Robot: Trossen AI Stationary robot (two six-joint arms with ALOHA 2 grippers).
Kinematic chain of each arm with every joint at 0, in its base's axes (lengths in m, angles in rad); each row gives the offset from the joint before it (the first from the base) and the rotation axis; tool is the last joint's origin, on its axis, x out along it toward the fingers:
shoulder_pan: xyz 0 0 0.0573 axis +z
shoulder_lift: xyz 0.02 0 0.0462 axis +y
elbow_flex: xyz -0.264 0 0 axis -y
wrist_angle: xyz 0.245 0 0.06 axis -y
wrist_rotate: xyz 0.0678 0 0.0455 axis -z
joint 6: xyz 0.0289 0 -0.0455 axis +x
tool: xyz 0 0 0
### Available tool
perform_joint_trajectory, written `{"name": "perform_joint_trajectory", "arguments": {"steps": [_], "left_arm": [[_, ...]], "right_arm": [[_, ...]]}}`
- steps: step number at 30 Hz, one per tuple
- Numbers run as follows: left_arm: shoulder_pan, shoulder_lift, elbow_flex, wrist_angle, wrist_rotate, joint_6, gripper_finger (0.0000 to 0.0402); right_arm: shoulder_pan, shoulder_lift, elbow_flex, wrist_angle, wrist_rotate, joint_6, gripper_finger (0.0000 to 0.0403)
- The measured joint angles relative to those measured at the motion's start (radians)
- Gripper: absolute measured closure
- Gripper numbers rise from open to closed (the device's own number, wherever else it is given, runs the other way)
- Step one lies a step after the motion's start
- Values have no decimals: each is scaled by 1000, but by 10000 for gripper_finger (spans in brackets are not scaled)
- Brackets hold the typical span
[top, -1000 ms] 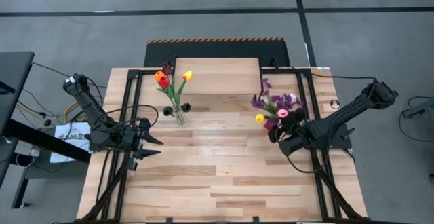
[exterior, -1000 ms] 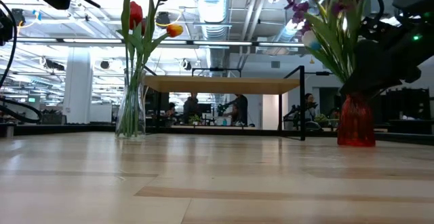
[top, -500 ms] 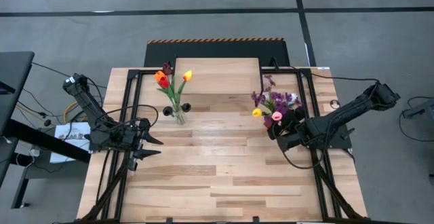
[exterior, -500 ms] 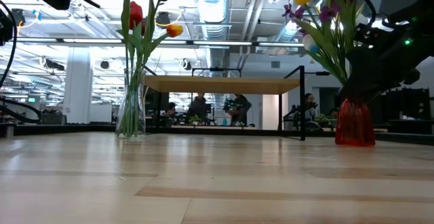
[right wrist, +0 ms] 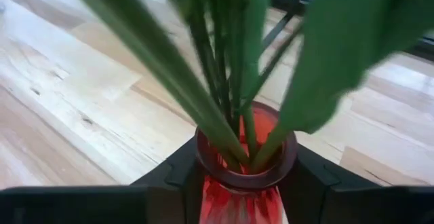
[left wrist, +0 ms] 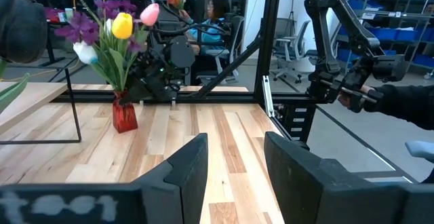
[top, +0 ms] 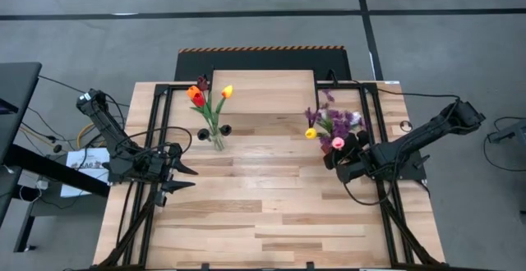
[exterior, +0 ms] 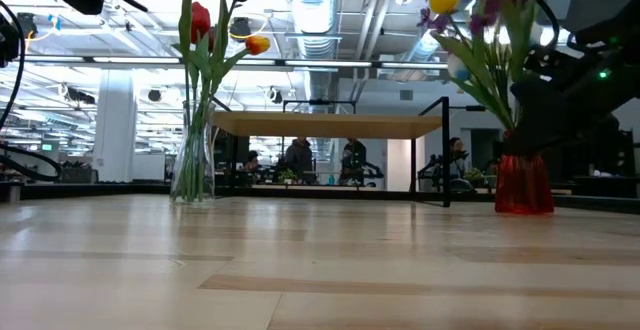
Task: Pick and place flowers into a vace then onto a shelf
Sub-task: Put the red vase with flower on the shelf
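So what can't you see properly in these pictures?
- Red vase: from above, its own flowers and the right pincer cover it.
- Clear vase: in the low view, the top edge cuts off its tallest flowers.
- People behind the shelf: too small to make out.
- Left pincer: blurred up close.

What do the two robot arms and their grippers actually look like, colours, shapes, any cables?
Both arms are matte black with chunky jointed segments. The left gripper ends in two pointed black fingers; up close, the fingers are flat, angular black plates. The right gripper is a blocky black unit. Black cables loop along each arm. A small green light glows on the right arm in the low view.
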Motion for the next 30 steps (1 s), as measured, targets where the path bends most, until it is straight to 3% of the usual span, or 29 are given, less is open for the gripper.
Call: {"name": "perform_joint_trajectory", "arguments": {"steps": [8,15,22,30], "left_arm": [[0,0,0,0,0,0,267],[0,0,0,0,0,0,267],[0,0,0,0,0,0,267],[0,0,0,-17,-3,-7,267]], "right_arm": [[0,1,0,4,1,0,253],[-1,-1,-1,34,-7,-19,275],[0,1,61,29,-51,-96,263],[2,1,120,33,-36,-151,276]]}}
